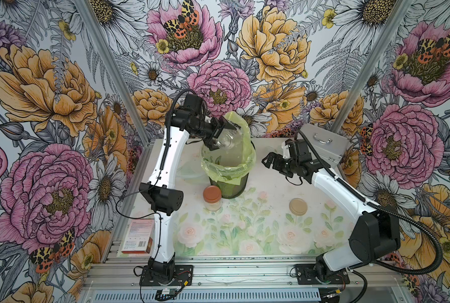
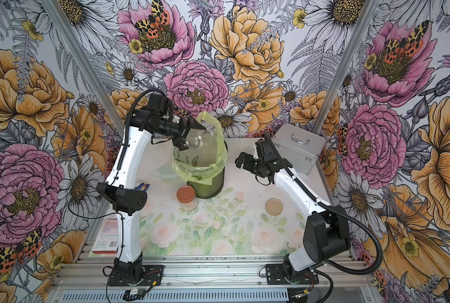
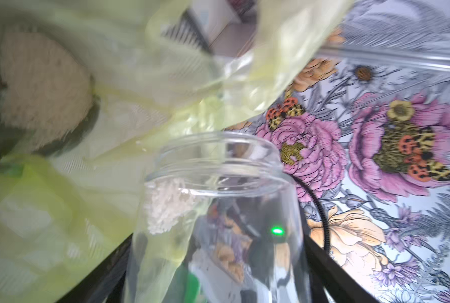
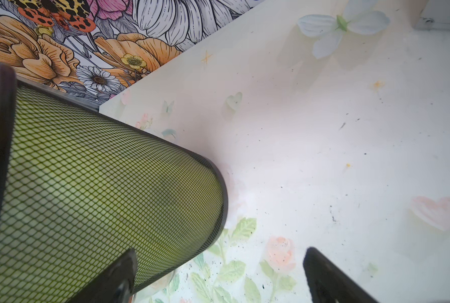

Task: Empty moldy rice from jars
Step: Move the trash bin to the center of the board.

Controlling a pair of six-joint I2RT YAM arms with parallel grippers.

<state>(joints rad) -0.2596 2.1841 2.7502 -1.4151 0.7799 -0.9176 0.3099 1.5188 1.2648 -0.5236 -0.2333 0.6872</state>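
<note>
My left gripper (image 1: pixel 222 135) is shut on a lidless clear glass jar (image 1: pixel 228 141), held tipped with its mouth over the bag-lined bin (image 1: pixel 229 183). In the left wrist view a clump of moldy rice (image 3: pixel 166 207) clings inside the jar (image 3: pixel 218 168) near its neck, and a pale heap of rice (image 3: pixel 43 86) lies in the bag. A second jar (image 1: pixel 212 198) with a copper-orange lid stands upright in front of the bin, with pale rice at its bottom. My right gripper (image 1: pixel 267 160) hovers open to the right of the bin, holding nothing.
A beige-gold lid (image 1: pixel 298 206) lies flat on the table at the front right. A silver case (image 1: pixel 320 143) stands at the back right. A clear plastic bowl (image 1: pixel 189 170) sits behind my left arm, beside the bin. A pinkish-white box (image 1: pixel 138 236) with a red side lies at the table's front left corner.
</note>
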